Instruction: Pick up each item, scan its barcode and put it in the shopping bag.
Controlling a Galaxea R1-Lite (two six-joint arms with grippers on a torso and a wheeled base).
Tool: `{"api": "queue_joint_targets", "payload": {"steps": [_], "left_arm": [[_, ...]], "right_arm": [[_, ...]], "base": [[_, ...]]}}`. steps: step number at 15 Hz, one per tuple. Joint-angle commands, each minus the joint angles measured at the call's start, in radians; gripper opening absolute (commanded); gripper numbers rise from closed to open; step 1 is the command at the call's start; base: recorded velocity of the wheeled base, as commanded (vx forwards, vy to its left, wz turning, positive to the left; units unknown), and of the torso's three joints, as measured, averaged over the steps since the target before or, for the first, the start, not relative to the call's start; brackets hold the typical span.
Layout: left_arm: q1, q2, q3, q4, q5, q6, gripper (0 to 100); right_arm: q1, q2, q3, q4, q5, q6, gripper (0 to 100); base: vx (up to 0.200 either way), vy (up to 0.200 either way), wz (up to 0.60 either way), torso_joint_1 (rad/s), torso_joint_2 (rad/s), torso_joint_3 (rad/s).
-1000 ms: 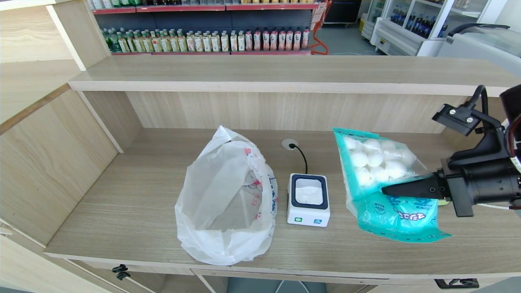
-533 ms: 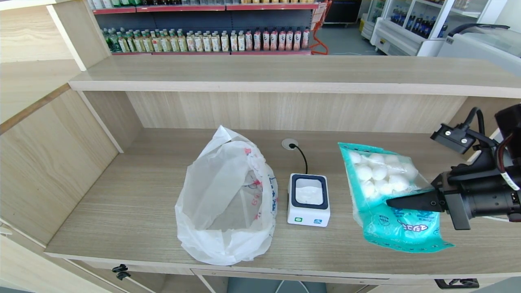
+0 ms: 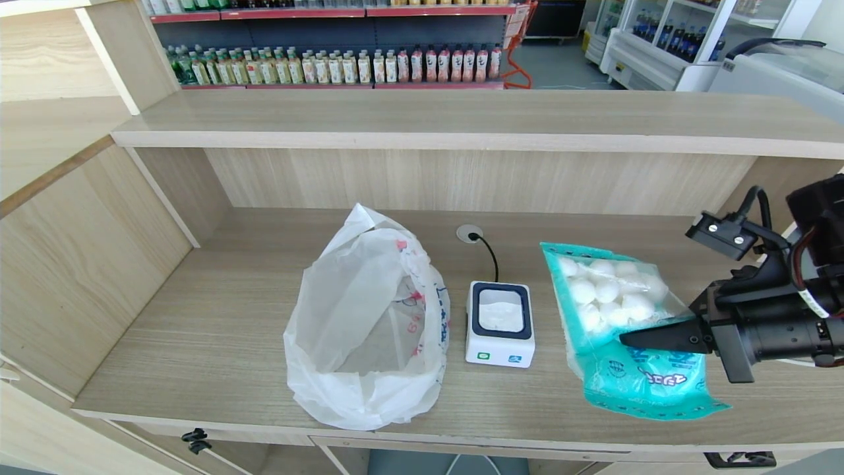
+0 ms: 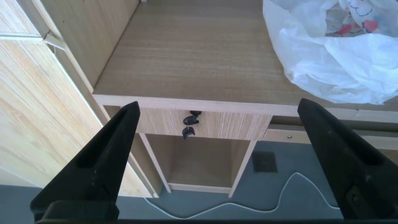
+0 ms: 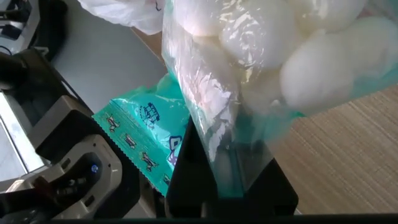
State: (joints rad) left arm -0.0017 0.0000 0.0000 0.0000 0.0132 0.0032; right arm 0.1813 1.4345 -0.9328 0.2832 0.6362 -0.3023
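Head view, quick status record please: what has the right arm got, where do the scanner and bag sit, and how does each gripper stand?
held item: teal packet of white balls
right gripper: shut on the packet
packet position: to the right of the scanner, not over its window
scanner: on the counter, window up, between shopping bag and packet
shopping bag: left of the scanner, mouth open
left gripper: open, empty, in front of the counter's front edge

Teal pkg (image 3: 603, 297) w/ white balls right of scanner (image 3: 499, 323); shopping bag (image 3: 359, 330) open.
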Motion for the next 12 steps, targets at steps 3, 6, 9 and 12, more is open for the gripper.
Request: {"api": "queue_joint_targets", "payload": {"steps": [3, 6, 9, 12], "left_arm": [[0.000, 0.000, 0.000, 0.000, 0.002, 0.000, 100], [0.000, 0.000, 0.000, 0.000, 0.001, 0.000, 100], [0.000, 0.000, 0.000, 0.000, 0.001, 0.000, 100], [0.000, 0.000, 0.000, 0.000, 0.001, 0.000, 100]], "right_arm": [[0.007, 0.004, 0.008, -0.001, 0.000, -0.003, 0], [0.000, -0.011, -0.115, 0.008, -0.012, 0.002, 0], [-0.016, -0.089, -0.209, 0.013, -0.027, 0.005, 0], [-0.020, -0.213, -0.204, 0.148, -0.164, 0.020, 0]], "base": [[0.000, 0.000, 0.00, 0.000, 0.00, 0.000], [0.000, 0.000, 0.00, 0.000, 0.00, 0.000], [0.000, 0.000, 0.00, 0.000, 0.00, 0.000], [0.000, 0.000, 0.00, 0.000, 0.00, 0.000]]}}
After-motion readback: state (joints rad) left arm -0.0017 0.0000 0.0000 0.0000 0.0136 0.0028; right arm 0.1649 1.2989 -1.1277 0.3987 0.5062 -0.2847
